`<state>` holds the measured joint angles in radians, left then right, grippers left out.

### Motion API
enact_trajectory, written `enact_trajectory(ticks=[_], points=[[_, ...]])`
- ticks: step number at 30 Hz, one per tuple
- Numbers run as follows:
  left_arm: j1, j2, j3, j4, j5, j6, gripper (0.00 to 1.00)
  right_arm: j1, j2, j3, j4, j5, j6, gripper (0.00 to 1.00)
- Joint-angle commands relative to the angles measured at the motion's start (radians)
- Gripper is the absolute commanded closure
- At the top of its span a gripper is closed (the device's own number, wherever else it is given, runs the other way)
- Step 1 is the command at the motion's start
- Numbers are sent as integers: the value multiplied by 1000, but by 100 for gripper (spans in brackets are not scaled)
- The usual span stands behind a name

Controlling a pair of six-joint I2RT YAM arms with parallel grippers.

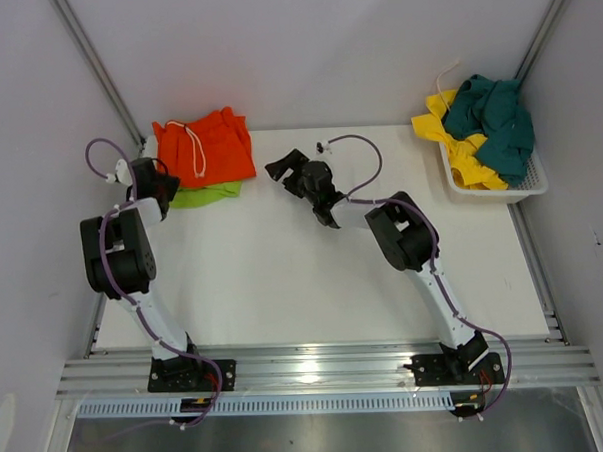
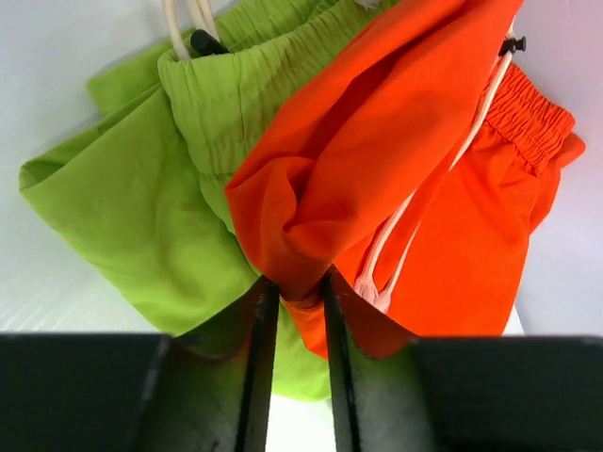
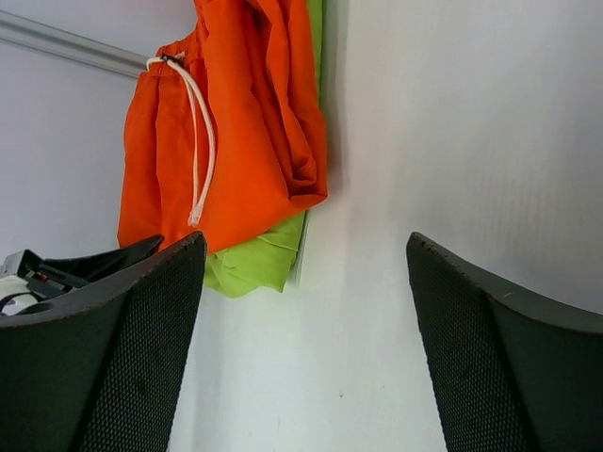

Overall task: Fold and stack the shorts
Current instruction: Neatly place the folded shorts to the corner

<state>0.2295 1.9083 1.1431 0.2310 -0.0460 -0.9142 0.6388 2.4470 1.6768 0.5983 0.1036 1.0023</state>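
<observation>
- The left gripper (image 2: 297, 288), at the table's (image 1: 284, 277) far-left corner, is clamped on a fold of the orange shorts (image 1: 206, 145).
- The orange shorts lie folded there, with a white drawstring (image 1: 194, 151) on top. They cover the green shorts (image 1: 208, 194), whose near edge peeks out.
- The right gripper (image 1: 289, 166) is over the table's far middle, jaws spread wide and empty.
- At the far-right corner, a basket (image 1: 536, 176) holds crumpled yellow shorts (image 1: 447, 130) and teal shorts (image 1: 497, 117).

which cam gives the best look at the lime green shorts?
Left wrist: lime green shorts fill its left half, waistband and a leg visible. Top external shows only a strip poking out under the orange shorts; right wrist just a corner below them.
</observation>
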Motion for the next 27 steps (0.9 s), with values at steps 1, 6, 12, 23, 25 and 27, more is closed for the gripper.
enact_trajectory(ticks=[1,6,12,23,25,27], points=[[10,29,72,56,-15,31,74,-11,-75,-17,72,8,4,13],[19,44,89,62,18,32,100,-16,-71,-20,83,-1,22,14],[44,0,119,30,9,66,100,-16,-77,-20,75,-5,9,15],[125,20,190,-10,106,66,100,-16,-82,-25,74,-22,1,16],[129,35,253,-53,121,81,100,-16,-80,-23,69,-24,-1,16],[128,47,265,-84,124,89,100,-16,-77,-22,70,-28,2,16]])
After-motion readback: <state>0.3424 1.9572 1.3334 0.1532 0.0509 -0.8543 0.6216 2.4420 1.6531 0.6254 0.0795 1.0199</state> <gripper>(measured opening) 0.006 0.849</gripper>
